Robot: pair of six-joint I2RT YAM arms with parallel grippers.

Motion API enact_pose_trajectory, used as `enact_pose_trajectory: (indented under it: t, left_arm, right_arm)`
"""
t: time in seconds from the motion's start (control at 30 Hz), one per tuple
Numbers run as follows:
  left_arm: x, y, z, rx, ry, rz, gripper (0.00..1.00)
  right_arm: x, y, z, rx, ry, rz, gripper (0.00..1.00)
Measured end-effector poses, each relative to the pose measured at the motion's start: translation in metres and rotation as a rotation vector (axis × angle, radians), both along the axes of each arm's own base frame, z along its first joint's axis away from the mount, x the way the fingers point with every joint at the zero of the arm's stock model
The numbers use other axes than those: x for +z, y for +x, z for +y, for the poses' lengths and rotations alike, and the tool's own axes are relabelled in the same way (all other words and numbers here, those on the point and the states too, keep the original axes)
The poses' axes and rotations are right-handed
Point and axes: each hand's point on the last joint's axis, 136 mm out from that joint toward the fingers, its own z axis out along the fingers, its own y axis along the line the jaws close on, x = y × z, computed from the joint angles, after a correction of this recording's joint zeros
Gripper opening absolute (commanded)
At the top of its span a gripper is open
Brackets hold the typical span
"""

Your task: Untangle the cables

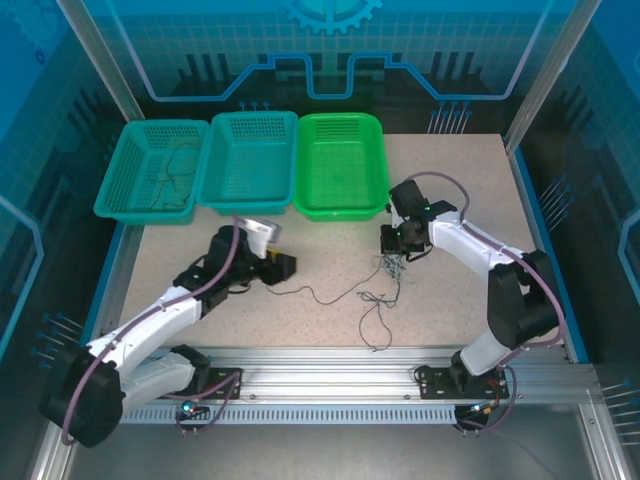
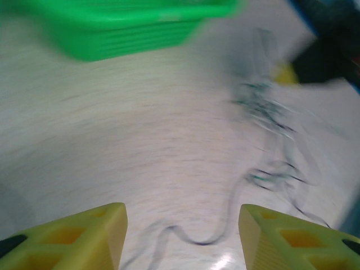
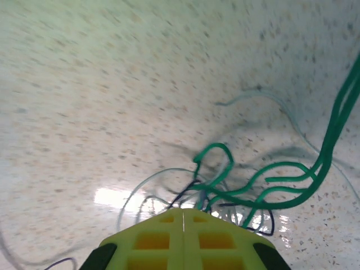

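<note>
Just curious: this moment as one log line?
left gripper open above table | right gripper shut on cables | cables tangled

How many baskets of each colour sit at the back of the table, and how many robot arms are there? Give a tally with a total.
Teal plastic mesh baskets: 2
Bright green plastic mesh basket: 1
White-and-black robot arms: 2
Total: 5
The thin tangled cables are too knotted to count.
</note>
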Motion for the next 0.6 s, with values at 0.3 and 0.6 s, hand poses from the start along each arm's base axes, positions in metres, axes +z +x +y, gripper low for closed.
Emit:
enact_pose_trajectory:
  t: [0.3,0.6]
  left_arm:
    - [-0.022,0.001,-0.115,-0.335,-0.003,-0.041,0.76]
    - [-0.079,0.026,-0.145,-0.337,0.047,0.063,0.62]
  right_arm:
    - [0.039,0.003,0.017,0.050,0.081,-0.067,0.00]
    - [0.040,-0.005,0.020,0.065,0.090,-0.043,0.00]
